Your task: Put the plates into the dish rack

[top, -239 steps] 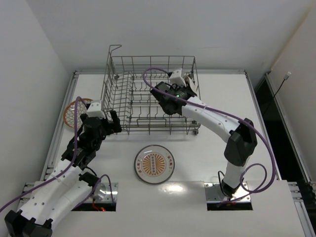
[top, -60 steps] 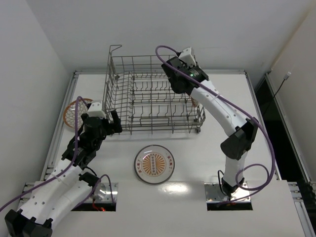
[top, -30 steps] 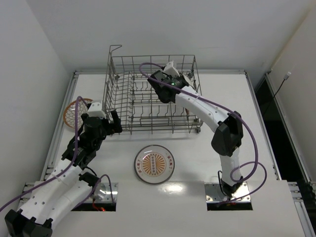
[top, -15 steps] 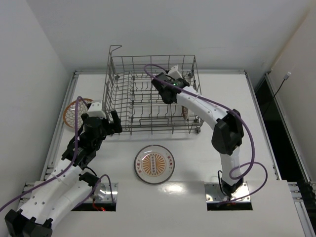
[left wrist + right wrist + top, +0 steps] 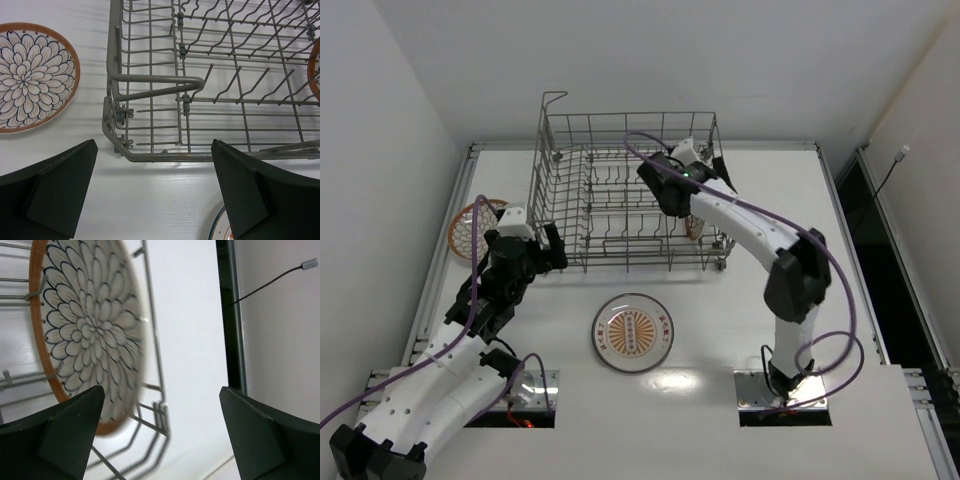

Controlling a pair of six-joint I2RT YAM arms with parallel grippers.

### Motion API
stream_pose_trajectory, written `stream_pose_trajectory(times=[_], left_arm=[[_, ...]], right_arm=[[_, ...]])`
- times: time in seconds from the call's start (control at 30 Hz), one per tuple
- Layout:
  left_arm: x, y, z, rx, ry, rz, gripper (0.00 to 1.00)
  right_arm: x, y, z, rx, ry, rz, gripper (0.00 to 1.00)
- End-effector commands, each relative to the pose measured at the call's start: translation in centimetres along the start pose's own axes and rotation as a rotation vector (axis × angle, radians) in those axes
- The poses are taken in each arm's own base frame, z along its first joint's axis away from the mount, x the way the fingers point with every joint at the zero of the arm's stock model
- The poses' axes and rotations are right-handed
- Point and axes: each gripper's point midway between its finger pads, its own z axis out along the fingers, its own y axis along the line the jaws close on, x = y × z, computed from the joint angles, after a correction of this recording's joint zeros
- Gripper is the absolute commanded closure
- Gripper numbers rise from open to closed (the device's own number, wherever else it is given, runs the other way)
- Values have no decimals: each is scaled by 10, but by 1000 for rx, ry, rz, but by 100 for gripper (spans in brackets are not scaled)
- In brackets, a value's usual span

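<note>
Right wrist view shows you the right gripper (image 5: 161, 390) wide open and empty, above the right end of the rack (image 5: 620, 262), where one lattice plate (image 5: 85, 335) stands on edge. Your left gripper (image 5: 154, 145) is wide open too, near the rack's front left corner. The second lattice plate (image 5: 32, 82) lies left of the rack, the sunburst plate (image 5: 633, 332) in front.

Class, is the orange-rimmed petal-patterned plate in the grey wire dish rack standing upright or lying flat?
Upright: the plate stands on edge against the dish rack wires.
</note>
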Motion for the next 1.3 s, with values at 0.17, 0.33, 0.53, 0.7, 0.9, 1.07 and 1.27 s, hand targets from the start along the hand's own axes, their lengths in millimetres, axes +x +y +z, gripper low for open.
stream_pose_trajectory(times=[0.17,0.33,0.53,0.7,0.9,1.07,1.27], left_arm=[[-21,-5,-4,12,-62,-11,1],[-21,-5,-4,12,-62,-11,1],[-19,-7,-3,20,-51,-7,1],[-19,-5,-3,9,-54,-7,1],[-19,-4,-5,9,-54,-7,1],[-19,-4,-5,9,-54,-7,1],[-20,-2,-4,1,-56,-7,1]], right_arm=[[37,-55,-102,-597,-262,454,1],[118,34,-133,-1101,-220,470,1],[183,86,-125,-1238,-22,554,1],[203,108,-126,-1317,66,708,1],[216,137,-132,-1398,158,711,9],[241,164,-128,-1353,307,627,17],[241,156,-123,-1269,273,650,49]])
